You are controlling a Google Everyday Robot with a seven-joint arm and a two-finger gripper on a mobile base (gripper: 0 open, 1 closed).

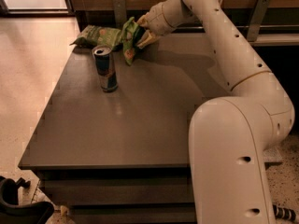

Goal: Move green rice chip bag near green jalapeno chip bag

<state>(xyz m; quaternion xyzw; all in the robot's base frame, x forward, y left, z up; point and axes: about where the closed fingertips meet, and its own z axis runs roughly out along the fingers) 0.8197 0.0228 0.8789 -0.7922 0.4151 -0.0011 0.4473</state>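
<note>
The gripper (143, 31) is hanging over the far edge of the desk (154, 120), towards its far left corner, and its two fingers are opening at the right side of the green rice chip bag (129, 42). The bag is upright and crumpled by the fingers, with its lower tip pointing down at the desk top; whether the tip is touching the surface is not clear. The green jalapeno chip bag (96, 35) is lying flat in the far left corner, and the rice chip bag is standing just beside its right end, possibly touching it. An energy drink can (106, 69) is standing upright a little nearer the front, close below both bags.

The task is looking nearly finished, so the step in hand is the release. To do it well, the fingers should be spreading slowly so the glossy foil is not clinging to them. Any sideways drift to the left is risking a shove on the jalapeno bag towards the corner, and a drift towards the front edge is risking a knock on the can
</note>
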